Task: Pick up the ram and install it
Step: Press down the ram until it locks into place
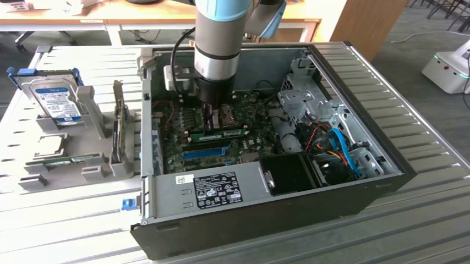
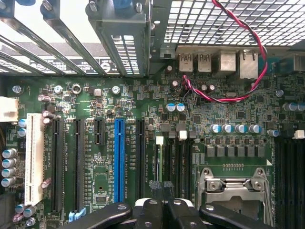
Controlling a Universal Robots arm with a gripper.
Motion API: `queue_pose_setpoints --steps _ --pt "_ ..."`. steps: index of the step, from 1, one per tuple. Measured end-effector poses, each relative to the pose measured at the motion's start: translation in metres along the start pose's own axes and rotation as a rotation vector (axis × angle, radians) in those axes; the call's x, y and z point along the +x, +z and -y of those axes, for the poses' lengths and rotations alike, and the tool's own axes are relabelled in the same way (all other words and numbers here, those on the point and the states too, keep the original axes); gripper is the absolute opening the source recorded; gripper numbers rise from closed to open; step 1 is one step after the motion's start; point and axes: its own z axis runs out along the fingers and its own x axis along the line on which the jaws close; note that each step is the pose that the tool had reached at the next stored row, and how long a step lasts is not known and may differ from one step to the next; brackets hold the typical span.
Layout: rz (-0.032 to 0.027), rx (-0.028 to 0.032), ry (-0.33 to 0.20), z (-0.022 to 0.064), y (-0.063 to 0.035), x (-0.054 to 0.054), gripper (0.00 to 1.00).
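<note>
Arm vertical inside the computer case (image 1: pixel 382 181), gripper (image 2: pixel 162 188) fingers pressed together over the motherboard (image 2: pixel 143 105).

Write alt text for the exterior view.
A robot arm reaches down into an open computer case, its shut end effector over the motherboard by a green ram. At the exterior view's left, a hard drive stands in a grey holder.
</note>
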Motion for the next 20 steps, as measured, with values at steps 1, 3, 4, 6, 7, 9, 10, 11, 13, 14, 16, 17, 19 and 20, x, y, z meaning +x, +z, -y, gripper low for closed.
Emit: queue_pose_setpoints --steps 1,3,4,6,7,9,10,11,13,14,16,17,19,20 --pt "-0.0006 -0.0008 0.000 -0.0001 -0.0014 0.000 0.11" --pt "-0.0014 -0.0016 0.000 -0.0003 -0.0047 0.000 0.11" --pt "-0.0014 -0.0017 0.000 -0.0004 -0.0064 0.000 0.11" --pt "-0.0016 -0.0022 0.000 -0.0006 -0.0105 0.000 0.11" --pt "-0.0015 -0.0024 0.000 -0.0007 -0.0126 0.000 0.11" --pt "-0.0015 -0.0029 0.000 -0.0009 -0.0170 0.000 0.11" --pt "-0.0016 -0.0031 0.000 -0.0010 -0.0192 0.000 0.11" --pt "-0.0016 -0.0032 0.000 -0.0010 -0.0213 0.000 0.11" --pt "-0.0016 -0.0034 0.000 -0.0012 -0.0260 0.000 0.11" --pt "-0.0016 -0.0035 0.000 -0.0013 -0.0284 0.000 0.11" --pt "-0.0015 -0.0037 0.000 -0.0015 -0.0327 -0.001 0.11" --pt "-0.0016 -0.0038 0.000 -0.0016 -0.0351 -0.001 0.11" --pt "-0.0016 -0.0041 0.000 -0.0018 -0.0399 -0.001 0.11" --pt "-0.0016 -0.0042 0.000 -0.0019 -0.0422 -0.001 0.11"
